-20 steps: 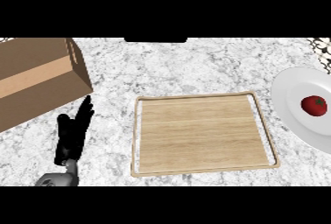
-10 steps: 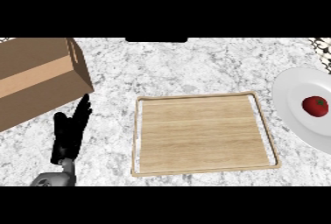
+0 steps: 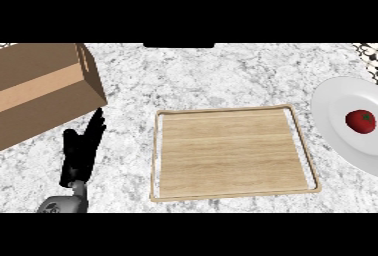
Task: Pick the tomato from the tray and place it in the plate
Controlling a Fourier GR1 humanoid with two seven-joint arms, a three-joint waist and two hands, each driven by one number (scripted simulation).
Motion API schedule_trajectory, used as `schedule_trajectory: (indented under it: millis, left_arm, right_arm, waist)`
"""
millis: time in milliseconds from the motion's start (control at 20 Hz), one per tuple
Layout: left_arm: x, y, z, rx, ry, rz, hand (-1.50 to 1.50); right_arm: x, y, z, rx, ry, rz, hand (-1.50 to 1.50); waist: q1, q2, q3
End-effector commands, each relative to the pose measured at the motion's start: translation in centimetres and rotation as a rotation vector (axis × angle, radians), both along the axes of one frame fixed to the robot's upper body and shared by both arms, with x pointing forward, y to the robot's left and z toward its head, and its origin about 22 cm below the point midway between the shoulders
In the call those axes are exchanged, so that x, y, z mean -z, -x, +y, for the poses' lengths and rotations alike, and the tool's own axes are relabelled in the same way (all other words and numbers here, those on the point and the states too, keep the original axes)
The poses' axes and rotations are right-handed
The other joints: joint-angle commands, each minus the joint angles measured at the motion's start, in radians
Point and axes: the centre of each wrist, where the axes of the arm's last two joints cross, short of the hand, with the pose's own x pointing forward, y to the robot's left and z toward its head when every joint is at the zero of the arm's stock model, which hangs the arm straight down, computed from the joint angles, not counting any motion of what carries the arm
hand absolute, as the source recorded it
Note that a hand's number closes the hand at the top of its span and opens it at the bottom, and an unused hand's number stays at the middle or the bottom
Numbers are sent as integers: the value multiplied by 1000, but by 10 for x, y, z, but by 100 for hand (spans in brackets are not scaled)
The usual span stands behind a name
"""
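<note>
While the tomato (image 3: 361,121) is named as the tray's load, it lies in the white plate (image 3: 331,106), a red, round fruit with a small dark stem spot on top, resting on the plate's inner well. That plate stands on the desk (image 3: 221,70) at the view's right side, and the picture's right edge cuts off its far part.

Just left of the plate, with a narrow strip of speckled grey-white stone between them, sits the wooden tray (image 3: 229,150). It is roughly square, pale and wood-grained, with a low raised rim all round and a slim slot along its left and right sides. It lies flat, near the middle of the desk.

Farther left, apart from the tray, the left hand (image 3: 81,150) shows at the lower left corner. It is black, and its fingers (image 3: 94,127) are released, stretched out straight and held close together, pointing away from the robot. They grasp nothing. Below it a short piece of the grey forearm (image 3: 63,204) enters from the lower edge.

Beyond the fingertips stands a brown cardboard box (image 3: 37,90), set at an angle in the upper left corner. Its near corner comes just beside the fingertips; whether they touch cannot be told.
</note>
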Motion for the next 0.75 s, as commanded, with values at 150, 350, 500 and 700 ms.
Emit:
schedule_trajectory:
  millis: [150, 350, 500, 700]
  left_arm:
    - [1, 12, 5, 26, -10, -7, 0]
    - [3, 7, -17, 21, 17, 12, 0]
    - [1, 5, -19, 2, 13, 4, 0]
    - [-5, 0, -13, -12, 6, -16, 0]
  right_arm:
    - [5, 17, -6, 84, 6, -18, -150]
    - [6, 23, -9, 138, 13, -9, -150]
    - [-13, 30, -22, 140, 16, -6, -150]
    - [15, 48, -14, 153, 51, 17, -150]
  waist:
    - [8, 0, 1]
    - [5, 0, 1]
    - [8, 2, 3]
    - [6, 4, 4]
